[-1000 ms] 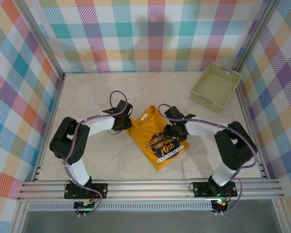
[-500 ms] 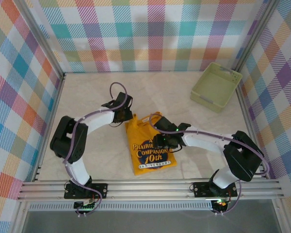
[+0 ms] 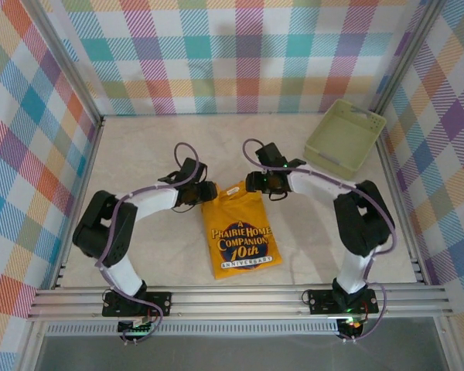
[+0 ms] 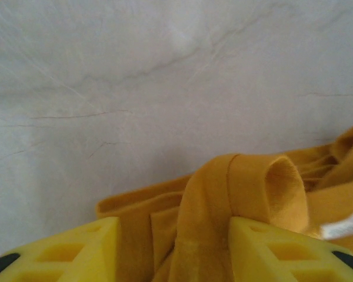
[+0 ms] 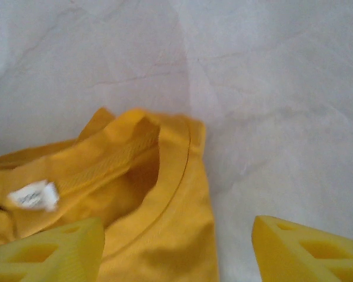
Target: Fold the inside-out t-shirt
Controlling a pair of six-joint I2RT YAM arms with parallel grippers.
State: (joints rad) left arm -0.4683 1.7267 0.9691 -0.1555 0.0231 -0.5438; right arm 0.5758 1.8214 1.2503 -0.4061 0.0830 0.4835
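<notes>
The mustard-orange t-shirt lies folded into an upright rectangle mid-table, printed lettering facing up and its collar end at the far side. My left gripper sits at the shirt's far left corner. In the left wrist view the left gripper is open, and a raised fold of the t-shirt stands loosely between its fingers. My right gripper is at the far right corner. In the right wrist view the right gripper is open over the t-shirt's neckline, with bare table by its right finger. A white label shows inside the collar.
A pale green basket stands at the back right corner of the marble-look table. Checked walls and metal frame posts close in the back and both sides. A rail runs along the near edge.
The shirt has been swung from a slanted lie to a straight, upright rectangle. The right gripper moved to its far edge and both grippers' jaws widened, releasing the cloth.
</notes>
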